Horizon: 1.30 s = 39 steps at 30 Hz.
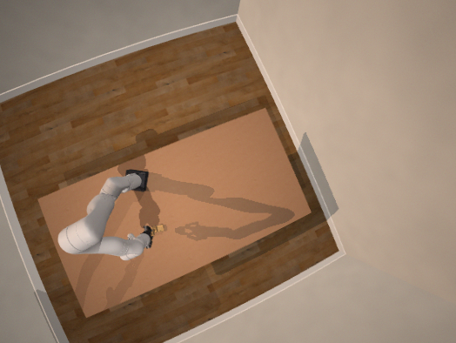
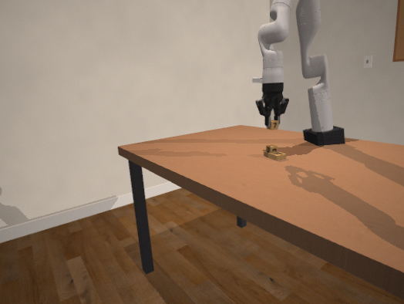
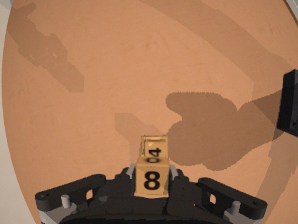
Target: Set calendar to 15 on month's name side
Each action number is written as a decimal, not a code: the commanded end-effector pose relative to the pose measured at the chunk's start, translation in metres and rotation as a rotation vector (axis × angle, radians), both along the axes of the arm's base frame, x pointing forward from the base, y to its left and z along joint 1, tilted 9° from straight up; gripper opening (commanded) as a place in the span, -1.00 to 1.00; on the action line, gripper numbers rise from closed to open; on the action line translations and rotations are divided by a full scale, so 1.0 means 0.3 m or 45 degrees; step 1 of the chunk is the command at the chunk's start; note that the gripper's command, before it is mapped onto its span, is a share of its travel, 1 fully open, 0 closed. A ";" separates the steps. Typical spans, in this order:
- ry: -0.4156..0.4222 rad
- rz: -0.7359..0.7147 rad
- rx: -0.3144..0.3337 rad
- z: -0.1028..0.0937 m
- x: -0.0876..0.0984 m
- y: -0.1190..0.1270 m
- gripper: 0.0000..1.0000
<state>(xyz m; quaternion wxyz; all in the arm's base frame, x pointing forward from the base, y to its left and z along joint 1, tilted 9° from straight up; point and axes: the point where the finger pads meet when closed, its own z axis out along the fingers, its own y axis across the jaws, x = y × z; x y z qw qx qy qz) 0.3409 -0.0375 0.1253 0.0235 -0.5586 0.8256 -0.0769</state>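
Observation:
My gripper (image 2: 273, 119) (image 3: 152, 172) (image 1: 149, 232) is shut on a tan wooden date cube (image 2: 274, 124) (image 3: 151, 181) and holds it in the air above the table. The cube shows an 8 in the wrist view and a 7 in the exterior view. The small wooden tray (image 2: 278, 156) (image 1: 161, 228) lies flat on the table, in front of the gripper and lower. The second cube (image 2: 271, 148) (image 3: 154, 148) stands in the tray at one end; in the wrist view it shows just beyond the held cube, with the digit 4 visible.
The arm's black base (image 1: 138, 179) (image 2: 324, 136) (image 3: 289, 105) stands on the table (image 2: 231, 181) behind the tray. The table's front edge and dark leg (image 2: 140, 216) are at the left in the exterior view.

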 end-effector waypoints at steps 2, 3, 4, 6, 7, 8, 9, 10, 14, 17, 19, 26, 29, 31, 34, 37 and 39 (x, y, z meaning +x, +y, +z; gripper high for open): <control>-0.001 0.065 -0.008 0.000 0.021 0.093 -0.43; -0.002 0.065 -0.008 0.000 0.021 0.095 -0.43; -0.002 0.065 -0.008 0.000 0.021 0.096 -0.43; -0.002 0.065 -0.008 0.000 0.021 0.096 -0.43; -0.002 0.065 -0.008 0.000 0.021 0.096 -0.43; -0.002 0.065 -0.008 0.000 0.021 0.096 -0.43; -0.002 0.065 -0.008 0.000 0.021 0.096 -0.43; -0.002 0.065 -0.008 0.000 0.021 0.096 -0.43; -0.002 0.065 -0.008 0.000 0.021 0.096 -0.43; -0.002 0.065 -0.008 0.000 0.021 0.096 -0.43; -0.002 0.065 -0.008 -0.002 0.022 0.096 -0.43; -0.001 0.064 -0.008 -0.037 0.027 0.092 -0.43; -0.001 0.064 -0.008 -0.046 0.028 0.092 -0.43; -0.001 0.064 -0.008 -0.065 0.031 0.090 -0.43; -0.001 0.064 -0.008 -0.096 0.035 0.087 -0.43; -0.001 0.064 -0.008 -0.128 0.040 0.084 -0.43; -0.001 0.064 -0.008 -0.148 0.043 0.082 -0.43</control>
